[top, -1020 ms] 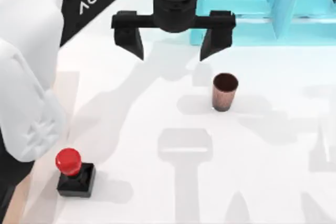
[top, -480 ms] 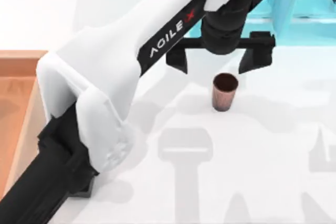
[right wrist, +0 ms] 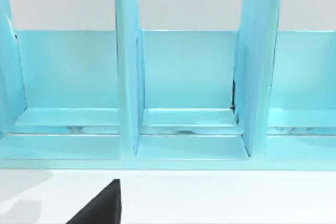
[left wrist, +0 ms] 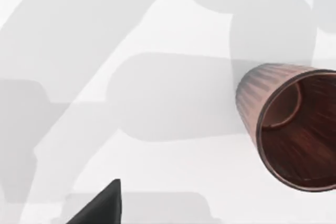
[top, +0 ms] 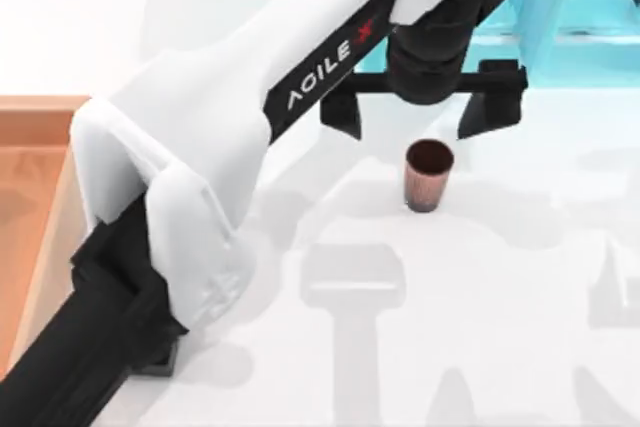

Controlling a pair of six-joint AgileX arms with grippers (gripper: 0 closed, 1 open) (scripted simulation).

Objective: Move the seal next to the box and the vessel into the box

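L gripper (top: 423,115) over table (top: 520,277) centre-right, fingers spread wide, holding nothing. Vessel (top: 429,176) upright just at its 6 o'clock, not touching, between finger lines. Box (top: 40,127) well apart at 9 o'clock. R arm faces cyan shelf (right wrist: 184,93)

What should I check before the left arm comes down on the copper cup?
1. Left hand open: ok, both fingers spread wide.
2. Hand over the copper cup: roughly ok, in the top view it only looks offset toward the cyan shelf frame because it is higher up.
3. Cup upright and free: ok, it stands alone on the white table, nothing touching it.
4. Fingers clear of the shelf frame: cannot tell, they overlap it in the top view.
5. Wooden box open for the drop: cannot tell, the arm covers much of it.
6. Seal position: cannot tell, the arm hides it.
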